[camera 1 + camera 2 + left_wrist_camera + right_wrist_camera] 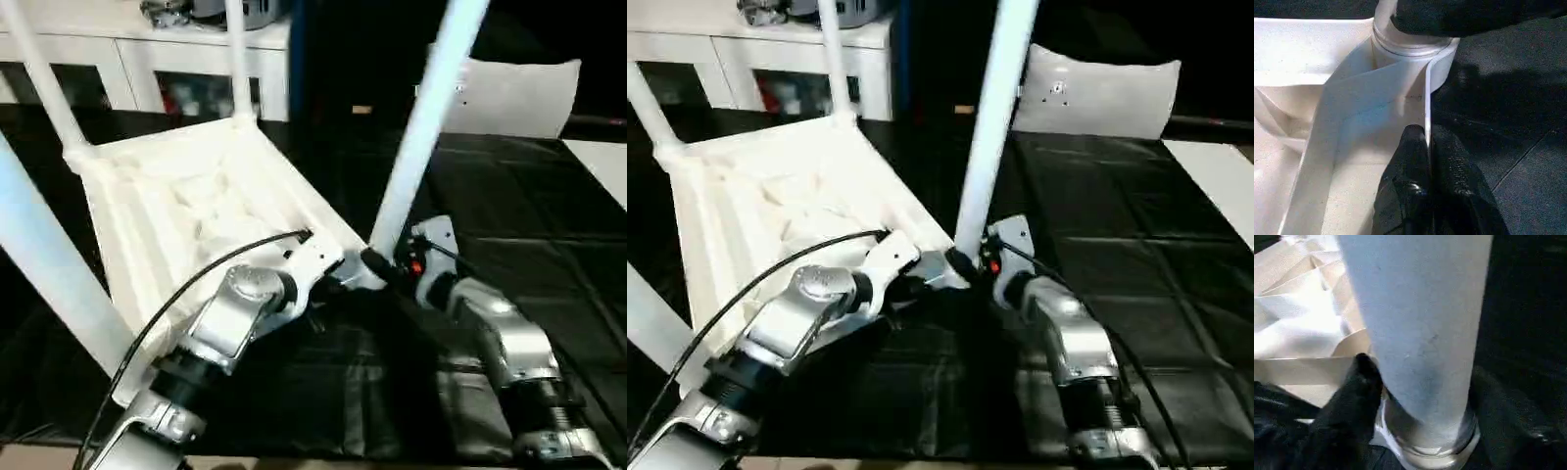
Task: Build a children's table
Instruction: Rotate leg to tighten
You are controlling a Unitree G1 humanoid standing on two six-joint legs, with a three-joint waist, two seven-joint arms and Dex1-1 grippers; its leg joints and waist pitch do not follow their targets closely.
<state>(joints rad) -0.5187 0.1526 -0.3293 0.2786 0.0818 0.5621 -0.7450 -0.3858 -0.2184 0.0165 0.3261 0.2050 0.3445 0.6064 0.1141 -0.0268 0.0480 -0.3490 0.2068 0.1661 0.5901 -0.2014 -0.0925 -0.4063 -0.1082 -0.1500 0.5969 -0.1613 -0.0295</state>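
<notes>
Black quilted matting point(529, 245) covers the work surface, where the white plastic rectangular tabletop point(186, 215) lies ribbed side up, tilted, with white tapered tubular legs standing in its corner sockets. At the near right corner, the left gripper point(1427, 166) pinches the tabletop's thin rim, fingers pressed together. The right gripper point(377, 266) sits at the base of the corner leg point(421, 127), one finger point(1364, 382) touching it; its spread cannot be told

- My head views are dim around the black mat point(549, 245), while the white tabletop point(186, 206) glares, its ribs washed out.
- The near leg point(49, 264) at my left looks soft.
- At my right wrist, the leg point(1420, 323) blurs bluish; light perhaps comes from overhead.
</notes>
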